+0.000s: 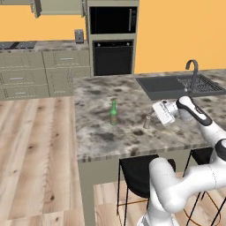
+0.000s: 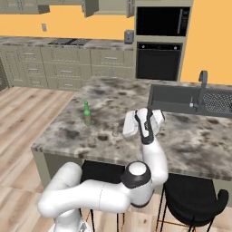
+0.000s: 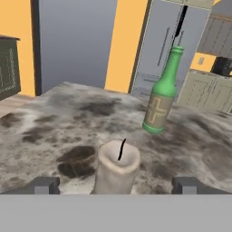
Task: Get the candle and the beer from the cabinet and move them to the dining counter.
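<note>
The candle (image 3: 117, 167), a stubby pale cylinder with a dark wick, stands upright on the dining counter (image 1: 101, 137). My gripper (image 3: 117, 185) is open, with one fingertip on each side of the candle and a gap at both. In the base views the gripper (image 1: 151, 119) (image 2: 120, 129) reaches in level from the right, right beside the candle (image 1: 147, 121) (image 2: 116, 129). The beer (image 1: 114, 113) (image 2: 86, 113) (image 3: 161, 97), a green bottle with a tan label, stands upright on the same top, a short way left of the candle. The cabinet (image 1: 57, 6) hangs on the far wall.
A dark sink (image 1: 176, 86) with a curved faucet (image 1: 193, 70) is set into the counter's far right. Black stools (image 1: 137, 172) stand under the near edge. A built-in oven (image 1: 112, 57) and lower drawer units (image 1: 39, 73) line the far wall.
</note>
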